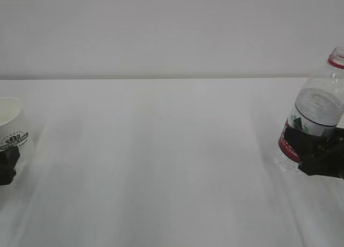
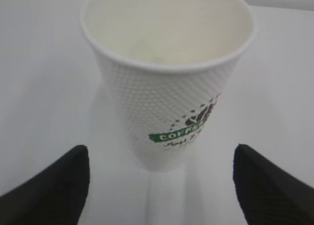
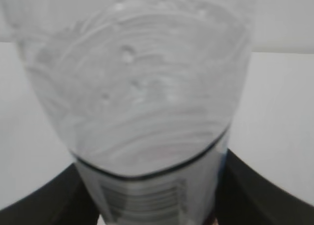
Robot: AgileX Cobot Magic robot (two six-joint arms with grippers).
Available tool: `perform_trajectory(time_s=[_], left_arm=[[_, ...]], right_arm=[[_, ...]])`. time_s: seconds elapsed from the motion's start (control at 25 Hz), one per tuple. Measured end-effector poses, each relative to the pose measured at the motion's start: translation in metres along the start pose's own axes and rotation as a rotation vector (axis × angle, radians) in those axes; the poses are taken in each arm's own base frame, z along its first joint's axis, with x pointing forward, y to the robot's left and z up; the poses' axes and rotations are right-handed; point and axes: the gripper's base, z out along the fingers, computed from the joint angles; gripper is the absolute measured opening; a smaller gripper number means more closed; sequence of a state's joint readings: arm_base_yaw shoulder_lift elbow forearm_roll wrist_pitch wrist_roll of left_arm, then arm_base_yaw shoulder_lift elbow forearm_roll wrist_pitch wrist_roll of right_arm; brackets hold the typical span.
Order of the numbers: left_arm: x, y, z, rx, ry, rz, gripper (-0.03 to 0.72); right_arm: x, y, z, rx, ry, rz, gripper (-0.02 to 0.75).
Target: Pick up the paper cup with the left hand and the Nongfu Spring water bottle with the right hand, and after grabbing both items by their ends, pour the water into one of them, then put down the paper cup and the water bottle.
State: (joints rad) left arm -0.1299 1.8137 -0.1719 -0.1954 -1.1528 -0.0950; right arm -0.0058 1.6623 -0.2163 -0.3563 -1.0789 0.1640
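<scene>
At the lower left edge of the exterior view, the left gripper (image 1: 6,163) sits low on the white desk (image 1: 161,161), only a black stub of it in frame. In the left wrist view its two black fingers (image 2: 54,188) stand spread wide in the bottom corners of the frame, clear of the paper cup (image 2: 167,83) between them, with bare desk showing on either side of the cup's base. The cup stands upright on the desk, its mouth open toward the top of the frame, the dotted embossing running down its wall and a green band of lettering low on its right side. I cannot make out any liquid inside it. In the exterior view the cup sits at the far left edge, just above the gripper.

Over at the right edge of the exterior view, the right gripper (image 1: 317,150) is closed around the Nongfu Spring water bottle (image 1: 317,104) at its red label, black fingers wrapping the lower body. The bottle leans slightly to the right, its red neck ring in the upper right corner, and its base is at or just above the desk; I cannot tell which. In the right wrist view the clear ribbed body fills the frame, water (image 3: 137,117) visible inside, with dark fingers hugging both lower sides.
</scene>
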Motion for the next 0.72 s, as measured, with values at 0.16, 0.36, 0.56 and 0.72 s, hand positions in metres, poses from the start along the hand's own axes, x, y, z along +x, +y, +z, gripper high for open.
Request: perform_trajectory(time_s=[0.16, 0.36, 0.56, 0.72], left_arm=[[-0.001, -0.002, 0.011, -0.001, -0.005, -0.002, 0.692], [0.004, -0.002, 0.017, -0.004, 0.014, 0.002, 0.692], [0.001, -0.004, 0.026, -0.001, -0.002, -0.001, 0.692], [0.001, -0.006, 0.033, -0.001, -0.004, -0.001, 0.690]], right_arm=[[0.000, 0.000, 0.000, 0.000, 0.000, 0.000, 0.460], [0.000, 0.000, 0.000, 0.000, 0.000, 0.000, 0.459], [0.000, 0.000, 0.000, 0.000, 0.000, 0.000, 0.459], [0.000, 0.000, 0.000, 0.000, 0.000, 0.000, 0.459]])
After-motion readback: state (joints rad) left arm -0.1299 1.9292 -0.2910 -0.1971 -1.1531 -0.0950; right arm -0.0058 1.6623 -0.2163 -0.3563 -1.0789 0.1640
